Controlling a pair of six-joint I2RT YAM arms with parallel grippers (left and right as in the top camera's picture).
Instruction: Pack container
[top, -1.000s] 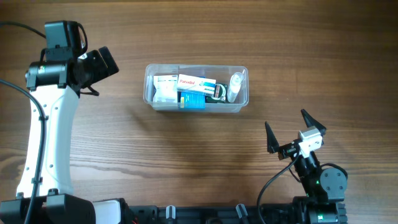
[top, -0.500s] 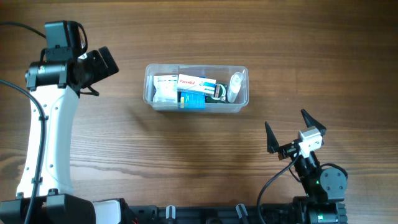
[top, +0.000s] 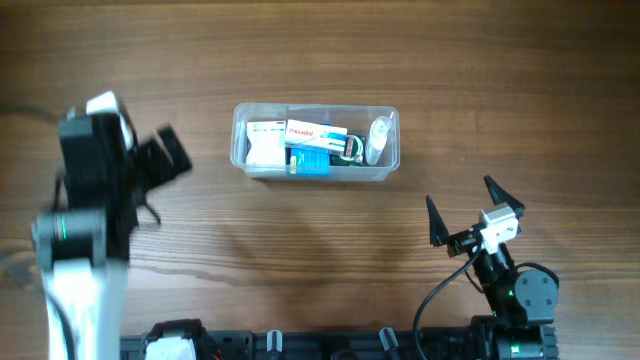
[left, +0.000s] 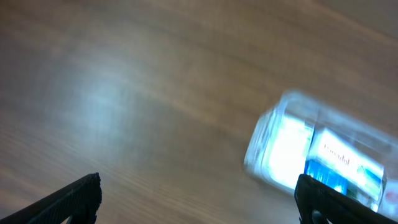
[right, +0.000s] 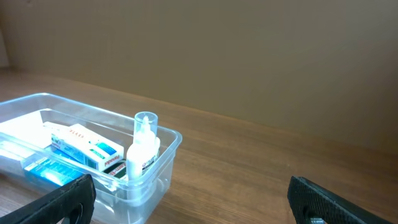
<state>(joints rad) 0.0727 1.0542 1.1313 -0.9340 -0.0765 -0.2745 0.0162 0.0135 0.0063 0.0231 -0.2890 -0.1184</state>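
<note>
Container (top: 315, 142) loaded at upper centre of the desk (top: 300, 270); both hands empty.
The boxes (top: 315, 133) and bottle (top: 378, 138) lie inside its rim. The left hand (left: 198, 190), motion-blurred left of the tub, has fingers wide apart. The right hand (top: 458, 192), lower right, is spread too. Probably only clearing off remains: keep the left hand above the rim and avoid nudging the tub.

Left arm (top: 90, 185), right arm (top: 497, 262): jaws spread (both).

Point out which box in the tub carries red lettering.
The long white box in the middle of the container; the left box and the blue box show no red.
</note>
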